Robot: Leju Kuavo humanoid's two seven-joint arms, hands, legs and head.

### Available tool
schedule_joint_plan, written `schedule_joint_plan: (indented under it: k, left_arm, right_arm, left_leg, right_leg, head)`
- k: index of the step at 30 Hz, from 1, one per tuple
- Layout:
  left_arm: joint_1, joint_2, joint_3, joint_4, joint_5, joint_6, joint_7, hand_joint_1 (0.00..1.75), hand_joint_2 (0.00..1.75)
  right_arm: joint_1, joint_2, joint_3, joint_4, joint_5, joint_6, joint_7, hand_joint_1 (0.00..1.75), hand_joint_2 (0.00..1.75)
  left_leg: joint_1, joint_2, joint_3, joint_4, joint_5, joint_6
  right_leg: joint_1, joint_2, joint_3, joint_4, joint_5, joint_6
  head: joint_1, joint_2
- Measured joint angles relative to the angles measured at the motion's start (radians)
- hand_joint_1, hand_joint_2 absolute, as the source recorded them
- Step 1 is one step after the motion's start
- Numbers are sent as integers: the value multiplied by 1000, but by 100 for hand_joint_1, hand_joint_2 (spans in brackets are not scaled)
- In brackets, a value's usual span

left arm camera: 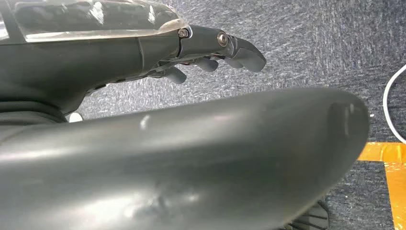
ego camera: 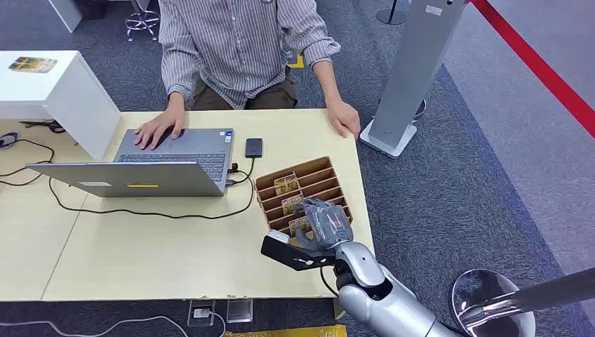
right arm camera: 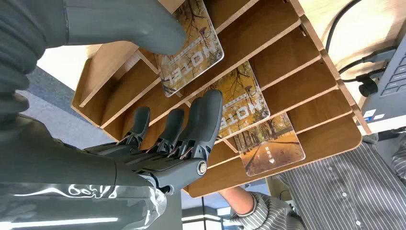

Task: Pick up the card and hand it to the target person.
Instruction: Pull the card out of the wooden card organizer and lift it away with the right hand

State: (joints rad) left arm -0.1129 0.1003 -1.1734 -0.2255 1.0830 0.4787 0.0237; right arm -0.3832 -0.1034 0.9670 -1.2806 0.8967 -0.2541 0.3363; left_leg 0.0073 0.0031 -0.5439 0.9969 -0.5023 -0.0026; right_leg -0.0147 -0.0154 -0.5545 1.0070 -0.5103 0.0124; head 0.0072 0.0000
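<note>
1. Head view: the right hand (ego camera: 321, 223) hovered over the near slots of the rack (ego camera: 303, 188), the reaching step; the person (ego camera: 238, 49) sat beyond.
2. Left wrist view: the left hand (left arm camera: 210, 52) hung with fingers loosely curled, holding nothing.
3. Right wrist view: fingers (right arm camera: 203, 120) stood apart around the near card (right arm camera: 189, 45), the thumb touching it; next they would need to pinch and lift.

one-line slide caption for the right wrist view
Right hand reaching into the wooden card rack, thumb on the nearest hotel card.

The right hand (ego camera: 324, 223) reached forward on its silver arm, fingers (right arm camera: 203, 120) spread, thumb apart. The left hand (left arm camera: 210, 52) hung, fingers loosely curled.
</note>
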Motion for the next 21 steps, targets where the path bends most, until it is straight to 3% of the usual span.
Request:
schedule_joint_plan:
  k: [16, 18, 21]
  left_arm:
    - [-1, 0, 0, 0, 0, -1, 0, 0, 0]
    - [-1, 0, 0, 0, 1, -1, 0, 0, 0]
    - [-1, 0, 0, 0, 3, -1, 0, 0, 0]
  right_arm:
    - [0, 0, -8, 37, -6, -1, 5, 89, 175]
    - [0, 0, -8, 42, -5, -1, 2, 99, 175]
    - [0, 0, -8, 48, -4, -2, -2, 136, 175]
  left_leg:
    - [0, 0, 0, 0, 0, 0]
    - [0, 0, 0, 0, 0, 0]
    - [0, 0, 0, 0, 0, 0]
  right_leg:
    - [0, 0, 0, 0, 0, 0]
    - [0, 0, 0, 0, 0, 0]
    - [0, 0, 0, 0, 0, 0]
  head:
    - [0, 0]
    - [0, 0]
    - [0, 0]
